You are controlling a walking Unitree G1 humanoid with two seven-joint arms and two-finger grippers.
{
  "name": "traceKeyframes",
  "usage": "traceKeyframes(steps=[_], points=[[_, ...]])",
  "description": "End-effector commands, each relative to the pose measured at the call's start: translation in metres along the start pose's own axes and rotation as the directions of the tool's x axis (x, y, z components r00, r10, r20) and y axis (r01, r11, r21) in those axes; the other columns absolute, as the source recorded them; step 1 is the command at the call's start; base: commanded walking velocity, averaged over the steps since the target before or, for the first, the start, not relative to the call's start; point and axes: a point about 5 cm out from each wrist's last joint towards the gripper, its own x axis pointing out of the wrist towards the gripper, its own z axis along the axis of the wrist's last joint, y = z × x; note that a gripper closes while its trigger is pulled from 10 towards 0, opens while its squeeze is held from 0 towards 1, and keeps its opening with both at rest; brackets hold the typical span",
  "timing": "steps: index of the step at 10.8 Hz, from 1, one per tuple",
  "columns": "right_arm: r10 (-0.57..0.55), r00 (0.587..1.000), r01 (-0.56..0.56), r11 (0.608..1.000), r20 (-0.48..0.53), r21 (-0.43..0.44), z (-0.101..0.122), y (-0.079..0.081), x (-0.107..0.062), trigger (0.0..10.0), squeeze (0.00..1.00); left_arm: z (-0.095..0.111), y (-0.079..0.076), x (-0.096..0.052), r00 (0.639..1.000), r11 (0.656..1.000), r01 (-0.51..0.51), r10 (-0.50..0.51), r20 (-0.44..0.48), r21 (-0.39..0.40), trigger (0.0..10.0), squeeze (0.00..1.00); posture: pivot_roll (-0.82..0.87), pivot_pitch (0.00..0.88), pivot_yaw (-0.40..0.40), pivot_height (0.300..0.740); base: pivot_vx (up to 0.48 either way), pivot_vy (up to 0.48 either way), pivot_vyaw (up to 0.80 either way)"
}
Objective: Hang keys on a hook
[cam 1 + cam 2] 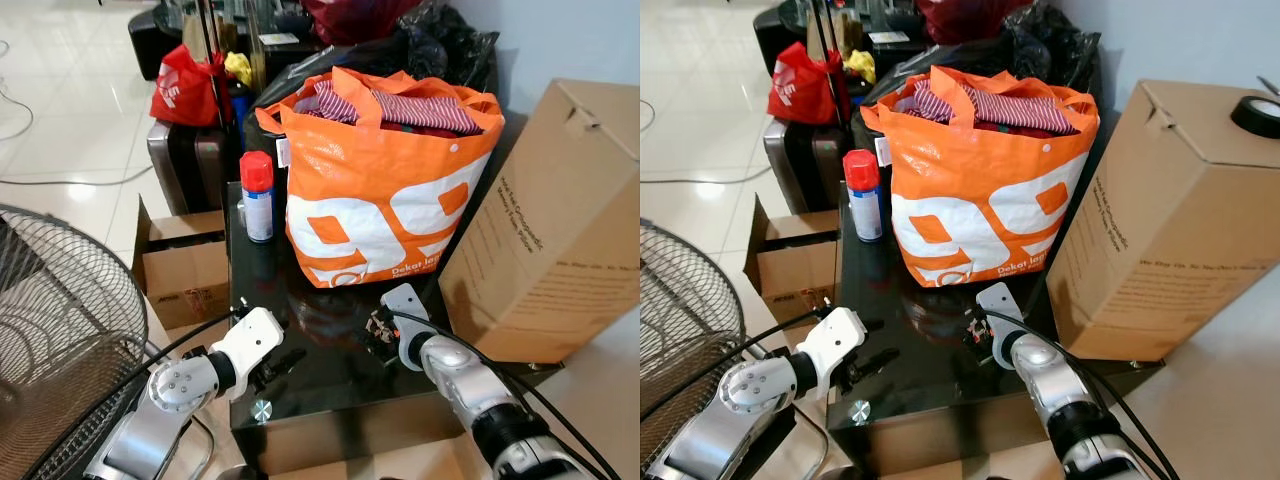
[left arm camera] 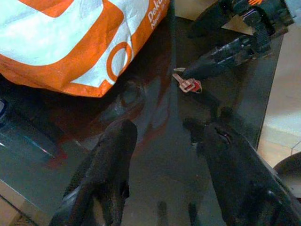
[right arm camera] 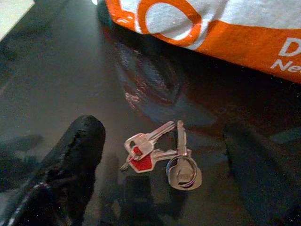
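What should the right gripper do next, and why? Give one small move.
Probably lower the right gripper and close on the keys. They lie flat on the black table between its open fingers, not yet touched, in front of the orange bag. A small hook is visible high on the cardboard box.

black glass table (image 1: 330, 385); keys (image 3: 162, 155); orange bag (image 1: 380, 190); spray can (image 1: 258, 197)
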Motion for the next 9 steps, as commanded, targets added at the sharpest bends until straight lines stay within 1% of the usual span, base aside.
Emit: traceKeyframes(steps=[1, 2, 3, 5, 6, 7, 9], points=[[-0.029, 1.0, 0.029, 1.0, 0.005, 0.006, 0.0, -0.004, 0.0, 4.4, 0.0, 0.003, -0.003, -0.002, 1.0, 1.0, 0.015, -0.015, 0.004, 0.007, 10.0, 0.0, -0.02, 0.076, -0.047, 0.74, 0.0, 0.0, 0.0], [-0.044, 0.999, 0.044, 0.999, 0.005, 0.027, 0.0, -0.005, 0.002, 4.0, 0.0, 0.003, -0.003, -0.003, 1.0, 1.0, 0.02, -0.02, 0.003, 0.009, 10.0, 0.0, -0.02, 0.091, -0.046, 0.74, 0.0, 0.0, 0.0], [-0.049, 0.999, 0.049, 0.998, -0.002, 0.027, -0.001, -0.005, 0.003, 3.4, 0.0, 0.002, -0.004, -0.005, 1.0, 1.0, 0.027, -0.027, -0.003, 0.009, 10.0, 0.0, -0.02, 0.102, -0.046, 0.74, 0.0, 0.0, 0.0], [-0.078, 0.996, 0.078, 0.997, -0.039, 0.011, -0.005, -0.007, 0.006, 1.7, 0.0, -0.001, -0.008, -0.011, 0.999, 0.999, 0.042, -0.042, -0.017, 0.004, 10.0, 0.0, -0.01, 0.132, -0.049, 0.74, 0.0, 0.0, 0.0], [-0.075, 0.996, 0.075, 0.997, -0.052, 0.01, -0.007, -0.007, 0.006, 1.7, 0.0, -0.001, -0.008, -0.011, 0.999, 0.999, 0.044, -0.044, -0.02, 0.003, 10.0, 0.0, -0.01, 0.136, -0.05, 0.74, 0.0, 0.0, 0.0], [-0.073, 0.995, 0.074, 0.997, -0.061, 0.015, -0.009, -0.008, 0.006, 2.0, 0.0, -0.001, -0.01, -0.011, 0.999, 0.999, 0.047, -0.047, -0.021, 0.0, 10.0, 0.0, -0.01, 0.139, -0.051, 0.74, 0.0, 0.0, 0.0], [-0.071, 0.994, 0.072, 0.997, -0.077, 0.012, -0.013, -0.007, 0.006, 1.5, 0.0, -0.001, -0.012, -0.012, 0.998, 0.999, 0.052, -0.052, -0.025, -0.002, 10.0, 0.0, -0.01, 0.145, -0.052, 0.74, 0.0, 0.0, 0.0]])
